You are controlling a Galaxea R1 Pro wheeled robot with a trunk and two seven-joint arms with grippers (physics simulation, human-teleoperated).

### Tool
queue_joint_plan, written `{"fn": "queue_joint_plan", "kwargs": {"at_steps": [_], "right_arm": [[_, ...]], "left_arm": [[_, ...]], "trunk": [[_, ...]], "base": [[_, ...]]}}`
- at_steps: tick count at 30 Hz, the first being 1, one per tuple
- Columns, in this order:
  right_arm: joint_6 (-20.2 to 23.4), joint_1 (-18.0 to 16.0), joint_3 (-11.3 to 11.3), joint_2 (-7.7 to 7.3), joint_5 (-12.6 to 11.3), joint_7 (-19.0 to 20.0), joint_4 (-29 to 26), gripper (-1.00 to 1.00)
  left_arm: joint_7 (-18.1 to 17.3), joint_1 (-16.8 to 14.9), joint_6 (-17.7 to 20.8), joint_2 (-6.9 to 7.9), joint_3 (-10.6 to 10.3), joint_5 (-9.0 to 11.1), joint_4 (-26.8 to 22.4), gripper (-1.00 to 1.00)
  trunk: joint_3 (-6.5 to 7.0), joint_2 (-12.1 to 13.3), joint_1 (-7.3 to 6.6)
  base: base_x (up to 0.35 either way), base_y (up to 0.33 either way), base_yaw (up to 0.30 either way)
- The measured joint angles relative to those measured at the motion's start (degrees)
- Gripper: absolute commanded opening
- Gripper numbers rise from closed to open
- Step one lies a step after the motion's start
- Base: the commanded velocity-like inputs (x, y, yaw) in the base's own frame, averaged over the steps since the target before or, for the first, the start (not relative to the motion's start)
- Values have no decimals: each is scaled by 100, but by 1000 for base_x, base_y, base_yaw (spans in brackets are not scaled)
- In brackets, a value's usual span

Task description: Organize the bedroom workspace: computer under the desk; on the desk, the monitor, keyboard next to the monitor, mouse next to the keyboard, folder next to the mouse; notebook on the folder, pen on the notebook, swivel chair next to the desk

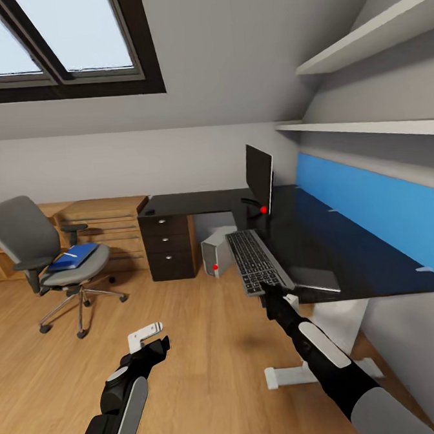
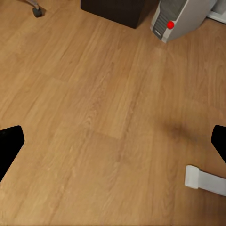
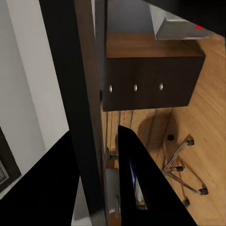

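Right gripper [image 1: 272, 289] clamps keyboard [image 1: 255, 259] near edge (stiff, light, overhanging desk [image 1: 348, 246]); we'd slide it forward.

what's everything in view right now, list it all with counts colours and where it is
desk: 1, black top, along the blue wall panel
monitor: 1, black, upright on the desk
keyboard: 1, grey with dark keys, at the desk's front edge, partly overhanging
computer: 1, grey tower, on the floor under the desk
drawer unit: 1, dark brown, under the desk's far end
swivel chair: 1, grey, on the wood floor apart from the desk
folder: 1, blue, on the chair seat
shelves: 2, white, on the wall above the desk
skylight: 1, dark frame, in the sloped ceiling
left gripper: 1, black and white, open over the floor
right gripper: 1, black, at the keyboard's near end
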Motion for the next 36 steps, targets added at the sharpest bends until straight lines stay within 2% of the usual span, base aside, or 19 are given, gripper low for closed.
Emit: {"fn": "queue_joint_plan", "kwargs": {"at_steps": [11, 18, 26, 36], "right_arm": [[42, 0, 9, -24, 17, 3, -6, -100], [40, 4, 10, -39, 191, 4, -148, -100], [20, 11, 3, -32, 213, 4, -253, -100], [32, 16, 0, -41, 215, -19, -256, -100]], "left_arm": [[1, 0, 0, -5, 0, -6, 0, 100], [-8, 0, -4, -7, -20, -6, 39, 100], [-12, 0, -10, -5, -79, -9, 114, 100], [4, 0, -10, -1, -80, -9, 116, 100]], "trunk": [[1, 0, 0], [1, 0, -1], [1, 0, 0], [180, 399, -221]], "base": [[3, 331, 2], [73, 321, 0], [16, 57, 0], [52, 20, 0]]}}
